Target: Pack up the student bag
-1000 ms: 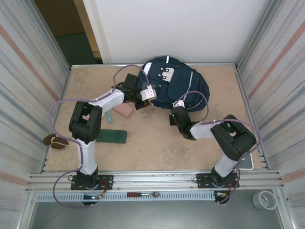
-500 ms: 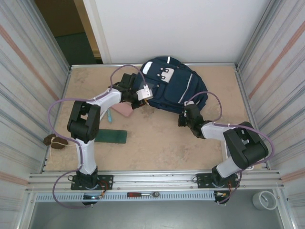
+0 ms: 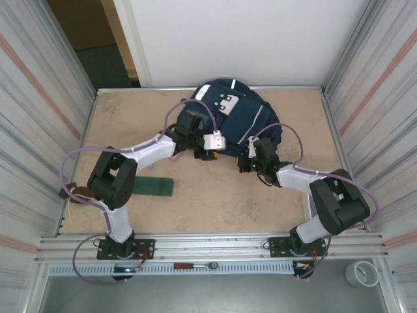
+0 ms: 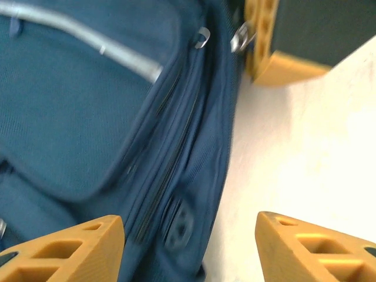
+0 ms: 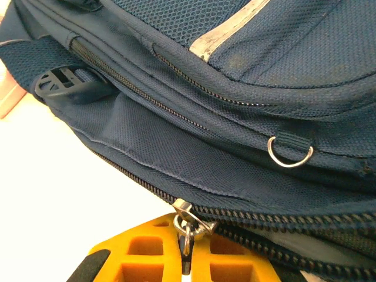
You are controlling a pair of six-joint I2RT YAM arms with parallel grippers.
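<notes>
The student bag [image 3: 234, 114] is a navy backpack lying at the back middle of the table, white patch up. In the right wrist view the student bag [image 5: 235, 88] shows its zip lines, a reflective stripe and a steel D-ring. My right gripper [image 5: 187, 249] is shut on the metal zipper pull [image 5: 189, 223] of the lowest zip, at the bag's near right edge [image 3: 253, 155]. My left gripper [image 4: 188, 252] is open, its yellow fingertips [image 4: 70, 247] straddling the bag's near hem and bare table. From above, the left gripper [image 3: 207, 151] sits close left of the right one.
A flat dark-green booklet [image 3: 151, 186] lies on the table by the left arm. A brown lump [image 3: 73, 193] rests at the left wall. A bit of pink [image 5: 7, 97] shows beside the bag. Metal walls enclose the table.
The right gripper stayed at the bag's near right edge and still holds the zipper pull. The left gripper slid right along the bag's front edge towards it.
</notes>
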